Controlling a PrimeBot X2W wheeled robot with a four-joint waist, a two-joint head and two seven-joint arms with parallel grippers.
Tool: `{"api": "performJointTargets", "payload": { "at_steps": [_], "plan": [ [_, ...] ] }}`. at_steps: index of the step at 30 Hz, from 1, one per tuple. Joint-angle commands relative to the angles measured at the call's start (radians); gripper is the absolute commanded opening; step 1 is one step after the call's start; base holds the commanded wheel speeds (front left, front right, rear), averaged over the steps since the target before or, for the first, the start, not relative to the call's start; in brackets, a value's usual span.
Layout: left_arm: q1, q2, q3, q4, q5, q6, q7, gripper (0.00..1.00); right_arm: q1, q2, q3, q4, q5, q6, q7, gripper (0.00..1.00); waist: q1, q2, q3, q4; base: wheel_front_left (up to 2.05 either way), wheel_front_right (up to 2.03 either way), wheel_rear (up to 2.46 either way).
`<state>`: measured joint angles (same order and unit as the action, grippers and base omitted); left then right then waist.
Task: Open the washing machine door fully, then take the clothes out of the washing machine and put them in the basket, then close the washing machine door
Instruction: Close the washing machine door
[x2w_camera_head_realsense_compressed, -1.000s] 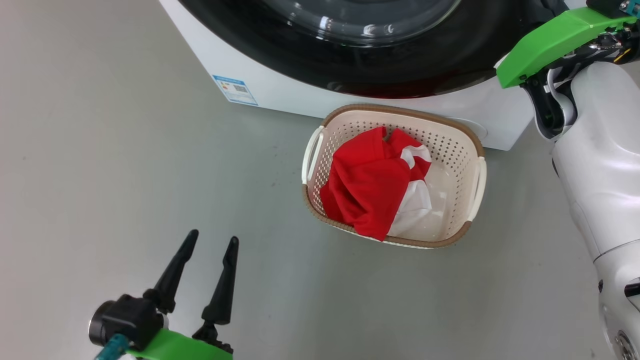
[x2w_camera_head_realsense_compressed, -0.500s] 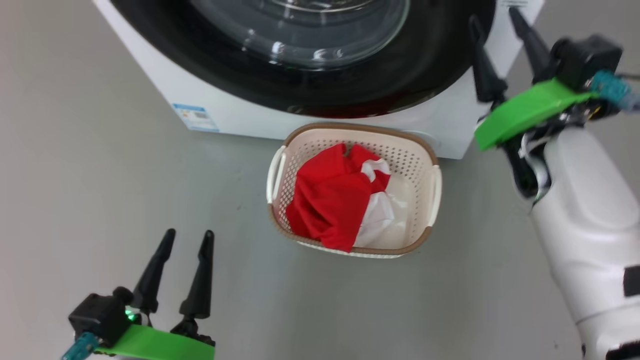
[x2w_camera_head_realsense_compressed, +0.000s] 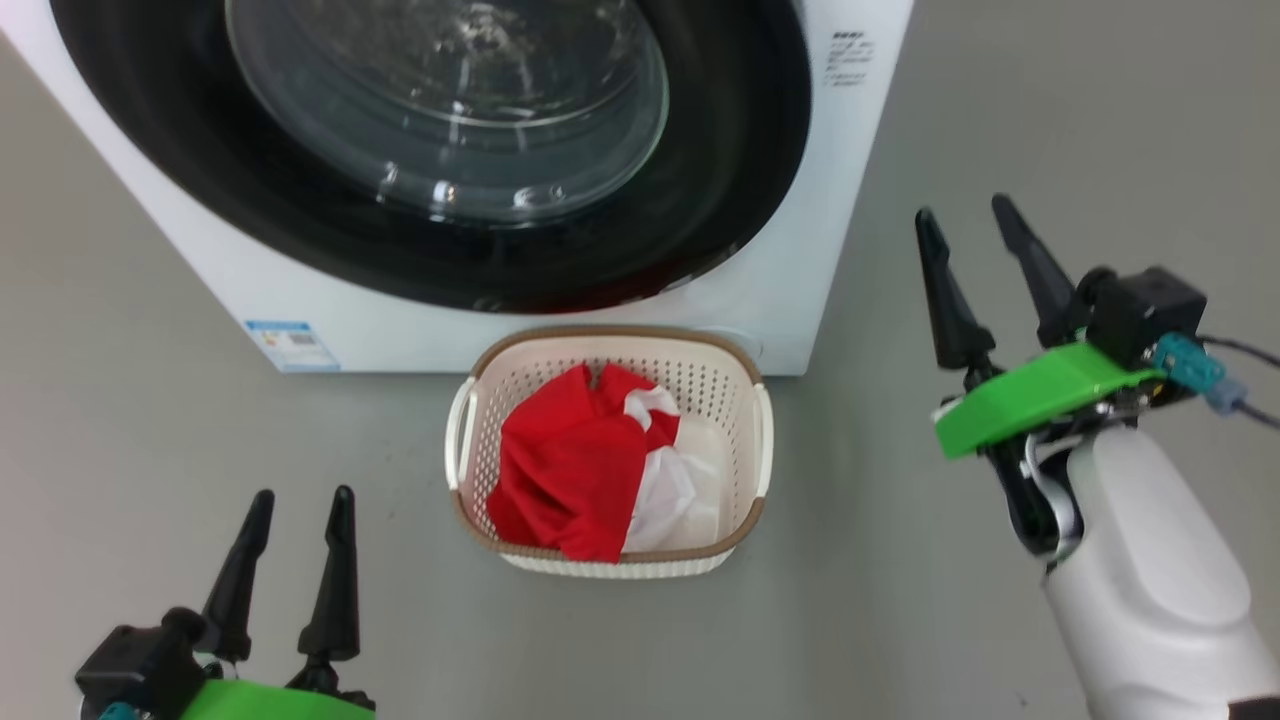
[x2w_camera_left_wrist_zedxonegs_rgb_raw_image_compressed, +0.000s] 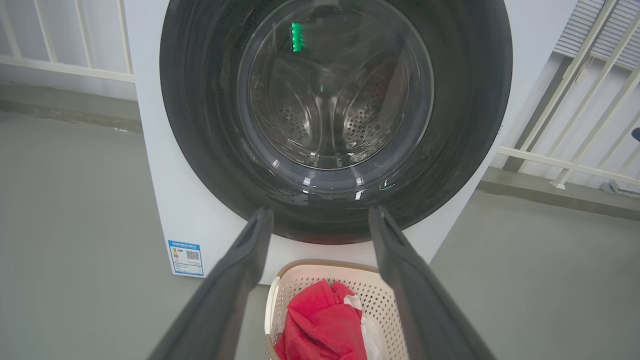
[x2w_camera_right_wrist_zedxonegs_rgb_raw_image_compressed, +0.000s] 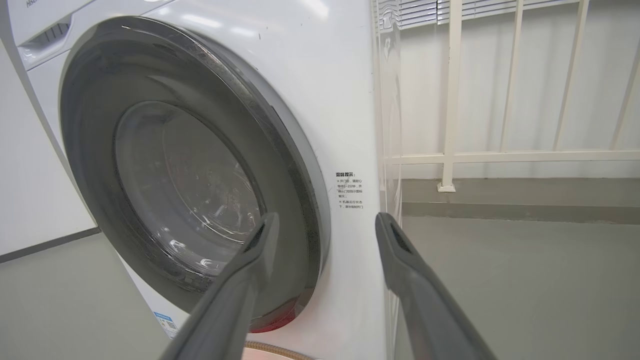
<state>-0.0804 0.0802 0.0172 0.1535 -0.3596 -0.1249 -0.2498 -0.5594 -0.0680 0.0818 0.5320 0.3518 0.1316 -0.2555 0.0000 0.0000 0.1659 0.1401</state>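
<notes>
Sticker (x2w_camera_left_wrist_zedxonegs_rgb_raw_image_compressed: 186, 257) with QR code low on washing machine (x2w_camera_left_wrist_zedxonegs_rgb_raw_image_compressed: 155, 175), Chinese print (x2w_camera_right_wrist_zedxonegs_rgb_raw_image_compressed: 350, 190) beside door (x2w_camera_right_wrist_zedxonegs_rgb_raw_image_compressed: 90, 165), left fingers (x2w_camera_head_realsense_compressed: 335, 580) and right fingers (x2w_camera_head_realsense_compressed: 948, 300) parted, empty

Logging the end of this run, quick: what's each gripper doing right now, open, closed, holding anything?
Left gripper: open, holding nothing.
Right gripper: open, holding nothing.

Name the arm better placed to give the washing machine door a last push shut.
Right, probably. The right claw is held high, close to the rim of the washing machine door, open and empty. The left claw sits low, left of the basket, farther from the door.
</notes>
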Motion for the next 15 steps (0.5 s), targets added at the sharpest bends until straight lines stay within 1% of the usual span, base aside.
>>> {"api": "performJointTargets", "payload": {
  "at_steps": [1,4,9,15],
  "plan": [
    [0.002,0.013,0.045,-0.023,0.016,-0.006,-0.012,1.00,0.024,0.015,0.018,-0.042,-0.002,-0.001,-0.006,1.00,0.0000,0.0000,-0.059,-0.049,0.00,0.00,0.00],
    [0.021,0.011,0.053,-0.021,0.027,-0.006,-0.012,1.00,0.095,0.016,0.021,-0.068,-0.020,-0.001,-0.006,1.00,0.0000,0.0000,-0.091,-0.061,0.00,0.00,0.00],
    [0.060,0.006,0.079,-0.028,0.028,-0.006,-0.012,1.00,0.211,0.017,-0.014,-0.082,-0.043,-0.001,-0.006,1.00,0.0000,0.0000,-0.148,-0.074,0.00,0.00,0.00],
    [0.105,0.000,0.098,-0.041,0.041,-0.006,-0.012,1.00,0.302,0.017,-0.048,-0.128,-0.049,-0.001,-0.006,1.00,0.0000,0.0000,-0.185,-0.088,0.00,0.00,0.00]
  ]
}}
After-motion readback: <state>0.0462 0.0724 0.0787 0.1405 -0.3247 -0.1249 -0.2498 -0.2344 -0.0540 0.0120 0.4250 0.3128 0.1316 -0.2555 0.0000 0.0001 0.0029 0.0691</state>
